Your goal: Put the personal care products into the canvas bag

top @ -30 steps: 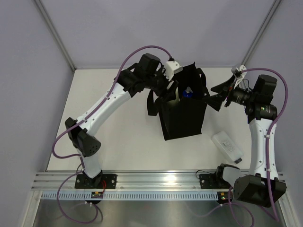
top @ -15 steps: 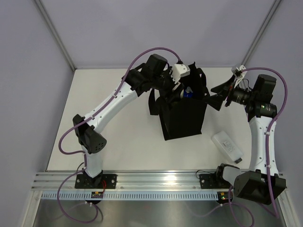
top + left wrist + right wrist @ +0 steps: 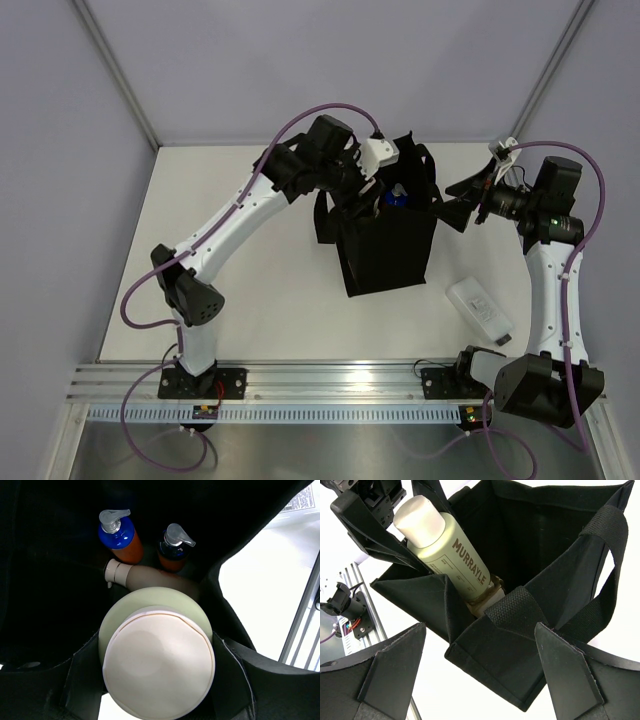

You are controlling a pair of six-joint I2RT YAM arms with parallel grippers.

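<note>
The black canvas bag (image 3: 388, 245) stands open mid-table. My left gripper (image 3: 367, 190) is shut on the pale cream bottle (image 3: 159, 662) and holds it tilted in the bag's mouth, cap up. Below it in the bag stand the blue-and-orange bottle (image 3: 120, 539) and the orange dark-capped bottle (image 3: 172, 550), with the beige capped bottle lying beside them. The right wrist view shows the bottle (image 3: 451, 555) partly inside the bag (image 3: 535, 575). My right gripper (image 3: 457, 205) is open and empty just right of the bag. The flat white bottle (image 3: 480, 309) lies on the table.
The bag's loop handles (image 3: 322, 215) hang over its left and right sides. An aluminium rail (image 3: 330, 380) runs along the near edge. Grey walls close in the white table (image 3: 250, 290) at the back and sides.
My left arm has moved slightly right, still holding the pale cream bottle in the bag's mouth. The right arm has stayed put.
</note>
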